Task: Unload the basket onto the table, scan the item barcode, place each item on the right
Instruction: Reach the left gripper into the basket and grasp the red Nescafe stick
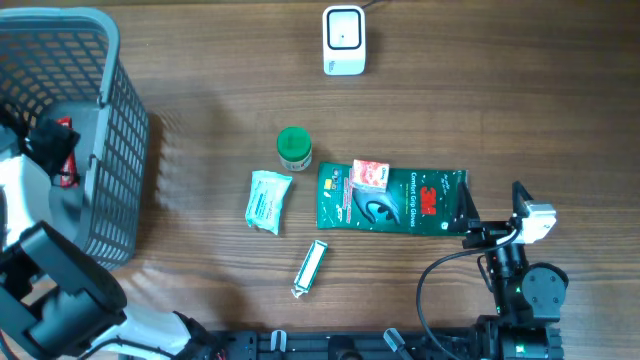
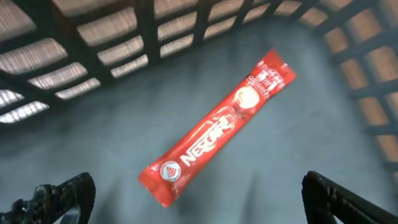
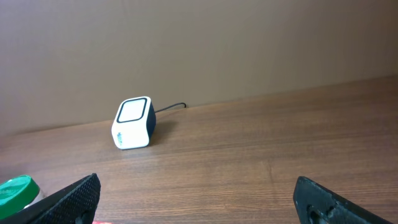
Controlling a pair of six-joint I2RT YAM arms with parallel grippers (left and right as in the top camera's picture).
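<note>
Left pincer [image 2: 199,198] released above red sachet [image 2: 217,127] in basket [image 1: 125,150] | right pincer [image 3: 199,202] released | overhead apparently half-hides it

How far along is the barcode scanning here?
Not done yet: one red sachet lies in the basket. In hand: nothing; left gripper open over the sachet, right gripper open facing the scanner. Left: glove pack, green-lidded jar, white packet, tube and small box on the table.

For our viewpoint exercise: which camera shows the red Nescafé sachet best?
Left wrist: the Nescafé sachet lies whole, lettering legible, in the basket. Overhead shows only red slivers; right wrist shows none.
</note>
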